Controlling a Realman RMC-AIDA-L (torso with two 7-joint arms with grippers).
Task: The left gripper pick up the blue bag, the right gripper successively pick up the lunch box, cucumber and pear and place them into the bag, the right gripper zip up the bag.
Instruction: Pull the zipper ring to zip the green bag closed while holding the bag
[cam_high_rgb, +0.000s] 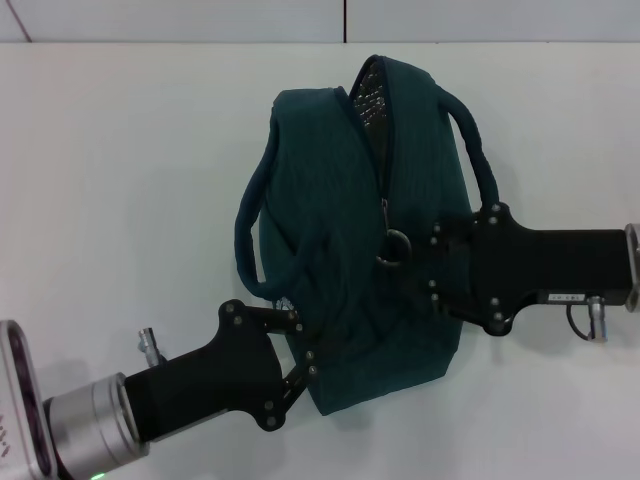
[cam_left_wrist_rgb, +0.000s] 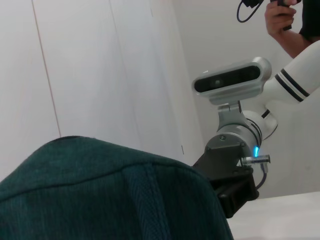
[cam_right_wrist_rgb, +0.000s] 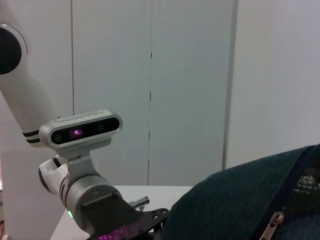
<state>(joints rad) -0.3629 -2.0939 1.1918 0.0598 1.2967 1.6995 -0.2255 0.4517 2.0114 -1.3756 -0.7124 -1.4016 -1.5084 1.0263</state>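
Left pincer (cam_high_rgb: 308, 345) and right pincer (cam_high_rgb: 432, 270) both extended inward.

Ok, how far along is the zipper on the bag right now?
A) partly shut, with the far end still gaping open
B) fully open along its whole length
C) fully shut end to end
A: in the head view the silver ring pull sits about midway along the blue bag, by the right gripper, and the far end still gapes, showing silvery lining.
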